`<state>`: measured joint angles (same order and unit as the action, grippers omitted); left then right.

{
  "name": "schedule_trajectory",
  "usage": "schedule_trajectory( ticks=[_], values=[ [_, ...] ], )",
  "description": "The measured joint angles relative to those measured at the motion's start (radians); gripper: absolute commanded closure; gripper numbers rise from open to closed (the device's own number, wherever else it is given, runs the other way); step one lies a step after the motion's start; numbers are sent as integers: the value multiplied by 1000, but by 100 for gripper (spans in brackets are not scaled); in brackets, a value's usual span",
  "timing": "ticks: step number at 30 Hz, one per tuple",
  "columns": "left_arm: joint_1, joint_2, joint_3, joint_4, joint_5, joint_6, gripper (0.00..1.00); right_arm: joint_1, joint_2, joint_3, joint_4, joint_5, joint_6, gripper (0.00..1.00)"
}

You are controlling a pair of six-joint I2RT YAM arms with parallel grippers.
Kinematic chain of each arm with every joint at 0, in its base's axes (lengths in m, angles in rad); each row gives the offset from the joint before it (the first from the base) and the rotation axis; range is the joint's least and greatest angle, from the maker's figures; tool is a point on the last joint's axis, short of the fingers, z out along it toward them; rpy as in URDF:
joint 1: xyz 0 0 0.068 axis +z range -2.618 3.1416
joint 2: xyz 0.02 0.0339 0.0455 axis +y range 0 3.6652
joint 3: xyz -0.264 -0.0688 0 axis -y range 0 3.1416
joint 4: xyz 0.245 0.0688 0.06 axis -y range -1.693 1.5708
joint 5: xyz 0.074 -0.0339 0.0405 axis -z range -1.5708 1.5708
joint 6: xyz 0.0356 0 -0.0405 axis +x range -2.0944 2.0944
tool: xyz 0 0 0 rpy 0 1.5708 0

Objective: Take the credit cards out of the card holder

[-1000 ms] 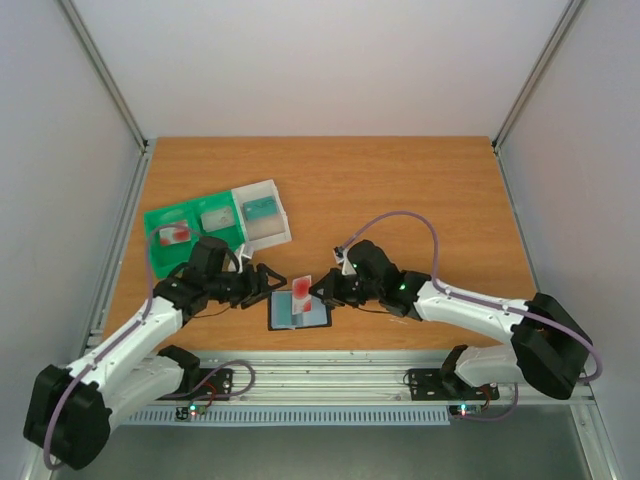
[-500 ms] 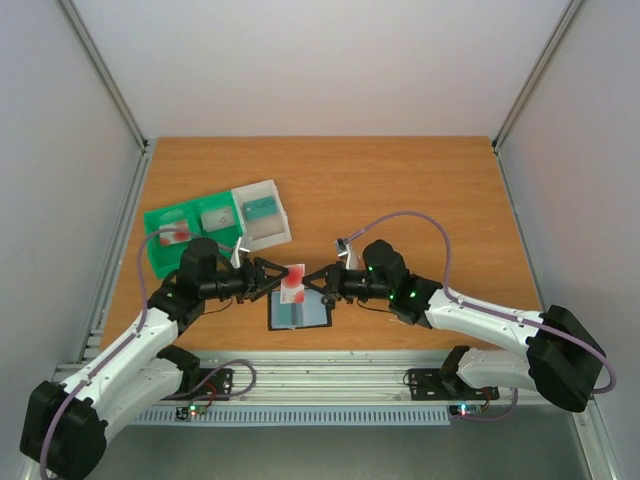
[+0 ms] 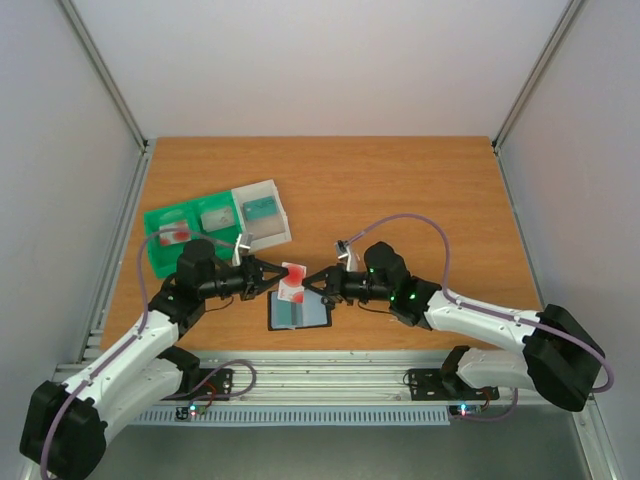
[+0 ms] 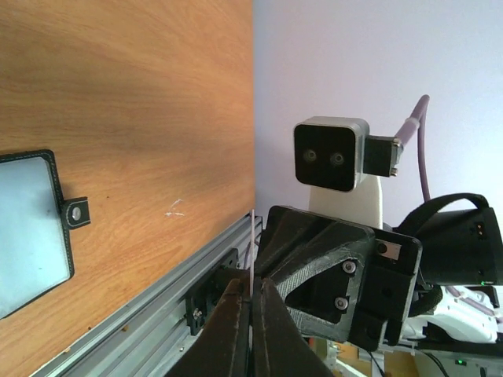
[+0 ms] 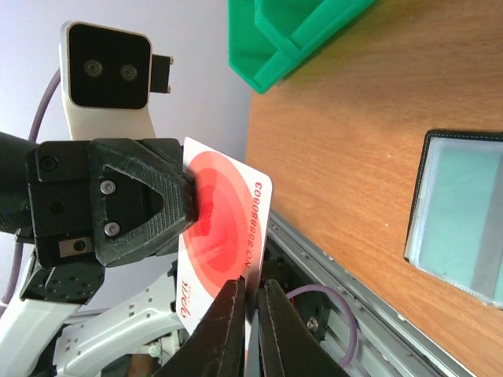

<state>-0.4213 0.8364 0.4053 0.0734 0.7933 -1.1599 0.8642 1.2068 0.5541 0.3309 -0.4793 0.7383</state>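
Both arms reach in toward the middle of the counter (image 3: pixel 400 190) and meet just above its near part. The left end effector (image 3: pixel 281 279) is closed on a whitish card with red round blotches (image 3: pixel 293 281), pinching one edge of it. The right end effector (image 5: pixel 251 314) is opening at the opposite edge of the same card, its two fingers slightly apart with the thin card between them. The card hangs in the air between the two, out of the card holder and not touching the counter. In the left wrist view it shows only as a thin pale line, edge-on.

The card holder (image 3: pixel 300 312) lies open and flat on the counter, just below the two end effectors and close to the near edge. Its pale blue-grey pockets face up, and its small snap tab (image 4: pixel 76 212) sticks out from one side.

A green tray (image 3: pixel 152 222) sits toward the far left, with a clear-white box (image 3: pixel 278 210) touching its right end. One compartment of the tray holds another red-blotched card (image 3: pixel 172 235), the next a greyish card (image 3: pixel 215 217), and the box holds a teal card (image 3: pixel 262 208).
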Motion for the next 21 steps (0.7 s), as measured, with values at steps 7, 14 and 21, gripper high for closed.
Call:
schedule_trajectory(
  ticks=[7,14,21],
  values=[
    [-1,-5,22,-47,49,42,100,0,-100,19,-182,1,-134,72],
    [-1,18,182,-292,117,278,100,0,-181,256,-578,21,-436,69],
    [-5,26,222,-418,216,417,99,0,-162,477,-862,-3,-700,67]
  ],
)
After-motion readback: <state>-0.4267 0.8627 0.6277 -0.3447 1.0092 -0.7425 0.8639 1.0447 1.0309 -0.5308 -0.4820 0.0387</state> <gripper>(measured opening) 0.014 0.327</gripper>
